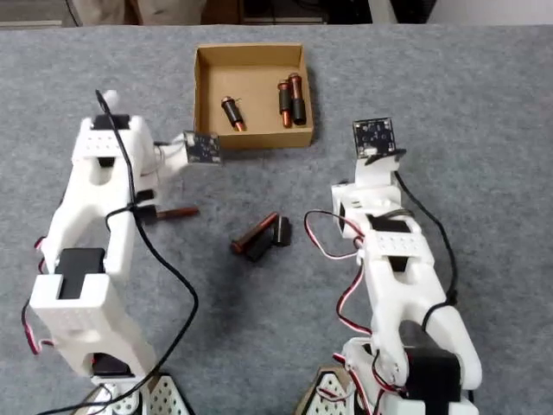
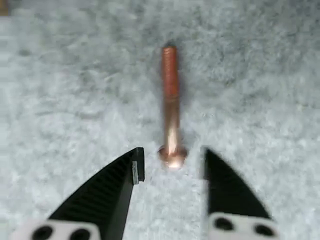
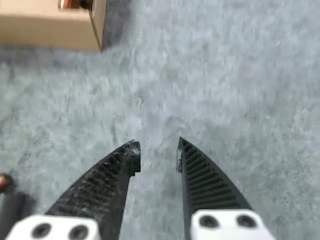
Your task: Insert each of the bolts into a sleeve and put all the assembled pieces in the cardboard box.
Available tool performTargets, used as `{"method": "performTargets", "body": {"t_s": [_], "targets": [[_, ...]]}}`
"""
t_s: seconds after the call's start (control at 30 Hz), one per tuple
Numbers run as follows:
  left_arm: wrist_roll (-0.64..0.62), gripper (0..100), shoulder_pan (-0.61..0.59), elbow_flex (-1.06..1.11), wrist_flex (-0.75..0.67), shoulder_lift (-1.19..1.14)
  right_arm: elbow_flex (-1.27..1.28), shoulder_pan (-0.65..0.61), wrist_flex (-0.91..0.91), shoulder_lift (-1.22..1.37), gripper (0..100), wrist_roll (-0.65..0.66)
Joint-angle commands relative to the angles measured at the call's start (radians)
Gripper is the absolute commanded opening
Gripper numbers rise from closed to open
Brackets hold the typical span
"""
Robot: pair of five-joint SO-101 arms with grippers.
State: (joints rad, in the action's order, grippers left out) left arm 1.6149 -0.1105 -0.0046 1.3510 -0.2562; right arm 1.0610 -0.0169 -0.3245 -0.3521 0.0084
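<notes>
A loose copper bolt lies on the grey carpet beside the left arm. In the left wrist view this bolt points away from my left gripper, which is open low over the carpet with the bolt's head between its fingertips, untouched. Mid-table lie another copper bolt and two black sleeves close together; whether that bolt sits in a sleeve I cannot tell. The cardboard box at the back holds three assembled pieces. My right gripper hangs open over bare carpet, holding nothing.
The box corner lies ahead of the right gripper, and a black sleeve with a copper end sits at that view's edge. Red and black cables trail beside both arms. Grey carpet covers the table.
</notes>
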Motion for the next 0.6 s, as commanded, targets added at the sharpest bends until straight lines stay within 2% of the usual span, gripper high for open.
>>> {"method": "performTargets", "body": {"t_s": [0.0,0.1,0.2,0.27,0.4,0.47,0.57], "targets": [[0.078,30,-0.021,-0.089,0.044,0.004,-0.114,-0.008,-0.160,-0.008,12.4,-0.005],[-0.017,30,-0.025,-0.109,0.046,-0.005,-0.209,-0.008,-0.267,-0.008,12.4,-0.005],[-0.230,30,-0.012,-0.107,0.048,0.004,-0.300,-0.021,-0.353,-0.008,12.4,-0.005],[-0.471,30,0.014,-0.133,0.086,0.008,-0.374,-0.041,-0.442,-0.008,12.4,-0.005],[-1.022,30,0.052,-0.249,0.311,0.010,-0.541,-0.070,-0.667,-0.007,12.4,-0.025],[-1.223,30,0.060,-0.278,0.377,-0.012,-0.621,-0.090,-0.767,-0.007,12.4,-0.066],[-1.508,30,0.044,-0.287,0.373,-0.056,-0.702,-0.101,-0.875,-0.001,12.4,-0.078]]}}
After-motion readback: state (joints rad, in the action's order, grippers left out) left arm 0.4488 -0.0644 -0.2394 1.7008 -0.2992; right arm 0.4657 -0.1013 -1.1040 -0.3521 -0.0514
